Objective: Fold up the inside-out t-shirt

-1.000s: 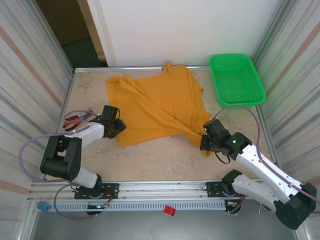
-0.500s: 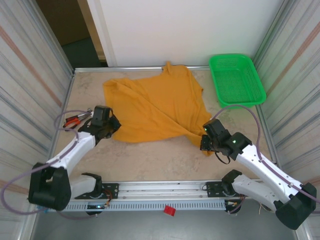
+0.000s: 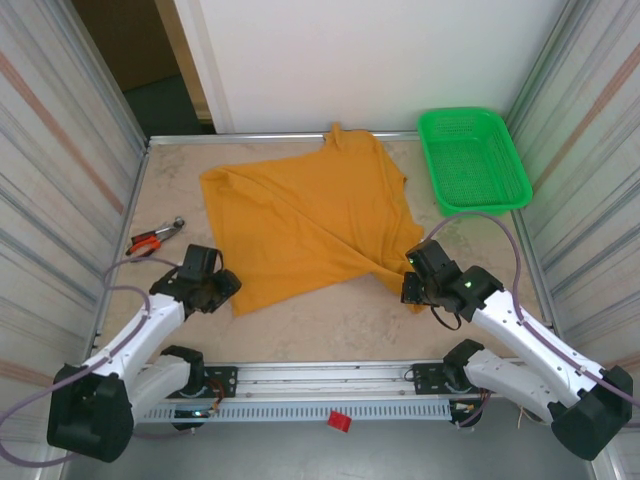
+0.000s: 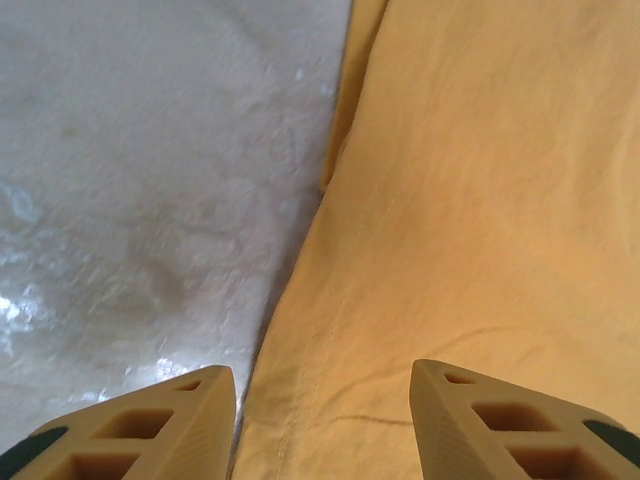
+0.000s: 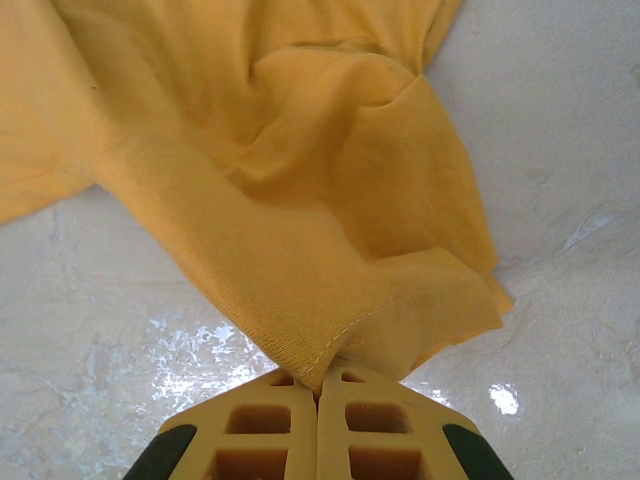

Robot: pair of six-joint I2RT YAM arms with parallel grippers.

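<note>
The left gripper [image 3: 212,291] is open: in the left wrist view its two fingers [image 4: 150,430] stand apart with nothing clamped between them. The inside-out t-shirt [image 4: 480,200] lies under the gap between the fingers and extends ahead and to the right of this gripper. The cloth's edge runs from the inner side of the left finger forward across the view. The bare table [image 4: 130,180] lies ahead of the left finger and to its left. Whether the fingertips touch the cloth cannot be determined. In the top external view this gripper sits at the near left corner of the t-shirt [image 3: 310,215], and a pair of red-handled pliers [image 3: 152,238] lies on the table [image 3: 330,320] beyond it and to its left, apart from the cloth. The right gripper [image 3: 412,281] is closed on the t-shirt: in the right wrist view the right gripper [image 5: 318,385] has its fingers [image 5: 255,430] pressed together with a stitched hem pinched at the tips. From that pinch the t-shirt [image 5: 280,180] rises in a creased ridge ahead of the gripper and spreads forward and to the left, and a small flap hangs down just to the right of the fingertips. A green plastic basket [image 3: 432,160] stands well ahead of the right gripper and to its right, clear of the cloth.
</note>
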